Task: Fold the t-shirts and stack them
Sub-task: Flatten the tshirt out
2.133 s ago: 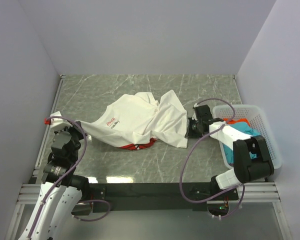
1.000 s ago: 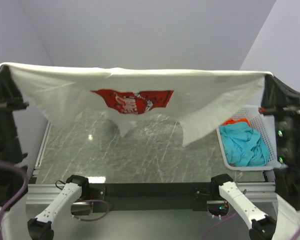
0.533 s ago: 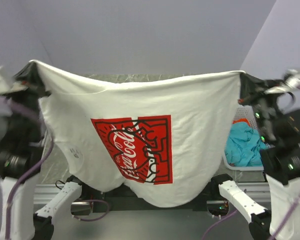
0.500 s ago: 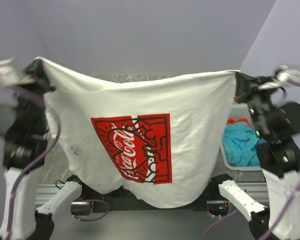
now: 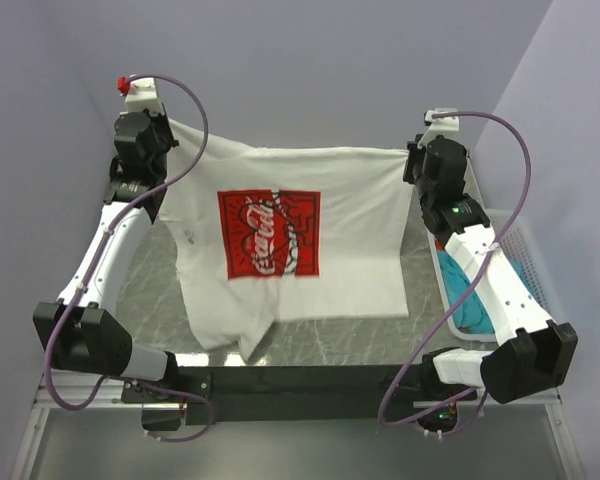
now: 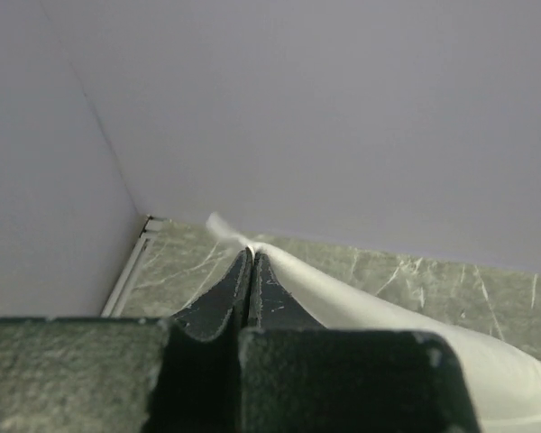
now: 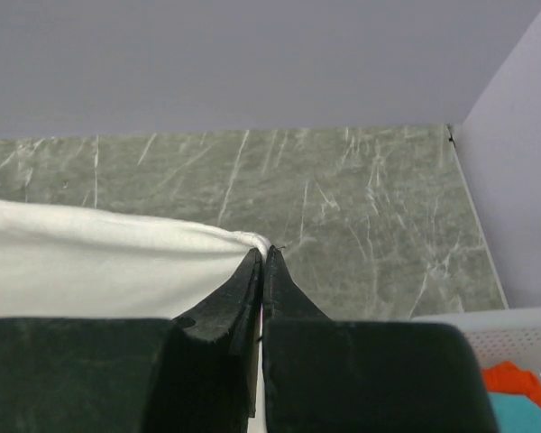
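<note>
The white t-shirt (image 5: 360, 230) with the red Coca-Cola print (image 5: 270, 233) hangs stretched between both arms, its lower part resting on the table. My left gripper (image 5: 170, 128) is shut on its upper left corner (image 6: 279, 271), the fingertips pinched on the cloth edge. My right gripper (image 5: 408, 160) is shut on the upper right corner (image 7: 117, 262). A teal t-shirt (image 5: 470, 300) lies in the basket, mostly hidden behind the right arm. A red-orange t-shirt (image 7: 514, 379) shows in the basket corner in the right wrist view.
A white mesh basket (image 5: 532, 262) stands at the table's right edge, beside the right arm. Grey walls close the table at the back and both sides. The marble table (image 5: 150, 290) shows bare at the left of the shirt.
Both arms have swung away from the camera toward the back wall, carrying the spread shirt with them. Its lower part now lies on the table instead of hanging in front of the camera.
</note>
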Controlling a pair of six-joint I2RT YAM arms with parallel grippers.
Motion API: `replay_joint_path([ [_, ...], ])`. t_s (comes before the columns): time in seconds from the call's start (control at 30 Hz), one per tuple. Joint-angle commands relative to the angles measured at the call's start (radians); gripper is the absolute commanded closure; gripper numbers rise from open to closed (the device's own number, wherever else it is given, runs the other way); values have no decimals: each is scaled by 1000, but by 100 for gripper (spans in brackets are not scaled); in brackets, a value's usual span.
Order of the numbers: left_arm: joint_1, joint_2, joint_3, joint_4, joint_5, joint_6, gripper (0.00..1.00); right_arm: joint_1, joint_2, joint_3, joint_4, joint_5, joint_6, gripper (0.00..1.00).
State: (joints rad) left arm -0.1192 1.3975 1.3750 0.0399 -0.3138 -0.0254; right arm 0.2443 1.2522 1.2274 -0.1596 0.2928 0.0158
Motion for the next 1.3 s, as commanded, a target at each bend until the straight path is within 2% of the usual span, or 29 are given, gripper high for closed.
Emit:
replay_joint_path([
  [0.0,10,-58,124,149,30,-39,100,-8,-26,102,158,13,-42,100],
  [0.13,10,-117,186,118,59,-50,100,-10,-92,142,193,-18,-53,100],
  [0.27,10,-224,269,23,131,-73,100,-8,-189,191,117,-56,-57,100],
  [0.33,10,-284,268,-20,143,-83,100,-10,-284,175,103,-78,-56,100],
  [0.57,10,-641,151,-124,199,-79,100,-10,-617,89,2,-149,-47,100],
  [0.7,10,-706,190,-236,203,-62,100,-8,-721,67,-44,-184,-33,100],
  [0.9,10,-678,229,-248,185,-24,100,-10,-743,66,-81,-188,-22,100],
  [1.03,10,-544,260,-224,196,4,100,-8,-694,60,-75,-185,-20,100],
  [1.27,10,-283,162,-66,220,10,100,-10,-484,-28,-12,-109,-17,100],
])
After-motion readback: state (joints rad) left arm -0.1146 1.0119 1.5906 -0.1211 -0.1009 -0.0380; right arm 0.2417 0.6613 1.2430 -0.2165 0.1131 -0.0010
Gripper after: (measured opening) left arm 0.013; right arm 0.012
